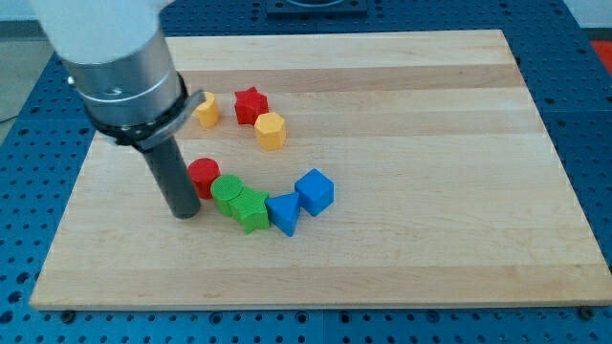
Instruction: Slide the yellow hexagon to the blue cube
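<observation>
The yellow hexagon (271, 130) lies on the wooden board, just below and right of a red star (251, 104). The blue cube (315, 191) sits lower and to the right, about a block's width below the hexagon. A blue triangle (284, 212) touches the cube's left side. My tip (185, 212) rests on the board at the view's left, beside a red cylinder (204, 177) and well left of the hexagon and the cube.
Two green blocks (240, 202) lie between the red cylinder and the blue triangle. A second yellow block (207, 110) sits left of the red star, partly behind the arm. The board (430, 143) lies on a blue perforated table.
</observation>
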Tool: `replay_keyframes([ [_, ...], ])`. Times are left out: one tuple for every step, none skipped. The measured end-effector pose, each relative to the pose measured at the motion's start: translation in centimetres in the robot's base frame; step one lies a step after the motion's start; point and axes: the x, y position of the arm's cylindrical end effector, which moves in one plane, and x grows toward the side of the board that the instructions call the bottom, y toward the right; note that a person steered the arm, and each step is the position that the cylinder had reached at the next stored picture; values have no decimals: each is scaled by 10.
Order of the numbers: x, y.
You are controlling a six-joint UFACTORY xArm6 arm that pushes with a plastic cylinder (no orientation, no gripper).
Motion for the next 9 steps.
replay_keyframes([
  [-2,-33],
  [-35,-51],
  [-79,-38],
  [-113,-6],
  [-123,57],
  [-107,122],
  [-101,151],
  [-111,151],
  [-122,153],
])
